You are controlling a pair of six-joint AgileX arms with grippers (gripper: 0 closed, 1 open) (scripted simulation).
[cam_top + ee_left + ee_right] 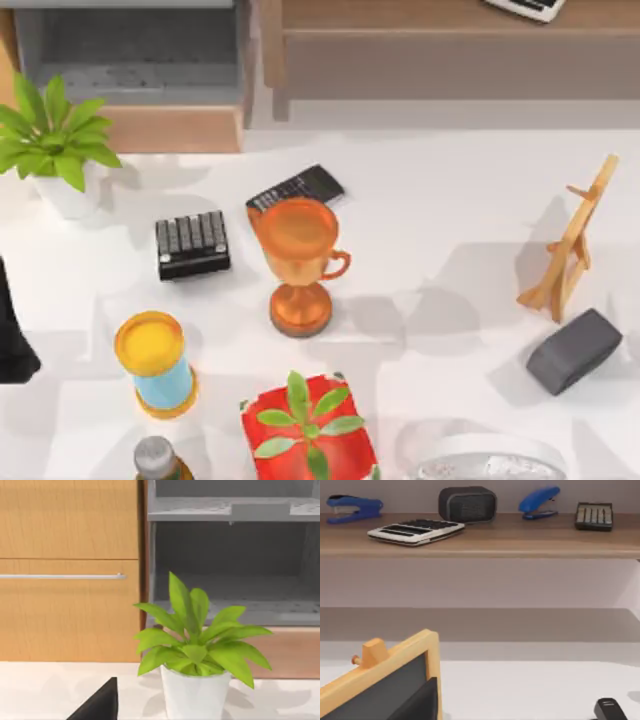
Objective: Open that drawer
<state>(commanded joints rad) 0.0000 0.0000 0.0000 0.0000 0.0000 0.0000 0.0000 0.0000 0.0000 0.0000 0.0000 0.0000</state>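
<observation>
The drawer [170, 128] stands at the table's back left, shut. Its light tan front panel faces the table and the dark grey compartment beside it is open to view from above. In the left wrist view the drawer [295, 652] shows the same tan panel left of the grey hollow and the potted plant. My left arm [12, 335] is parked at the table's left edge, well away from the drawer. A dark piece of my left gripper [100, 705] pokes into its wrist view. A dark piece of my right gripper [417, 702] sits in front of a small chalkboard.
A potted plant [55, 150] in a white pot stands to the right of the drawer. A black keypad [193, 244], calculator [297, 188], orange trophy [298, 260], yellow-topped can [155, 365] and red-potted plant [305, 430] fill the middle. A wooden easel [570, 245] and grey block [575, 350] stand right. The long desk [440, 50] is behind.
</observation>
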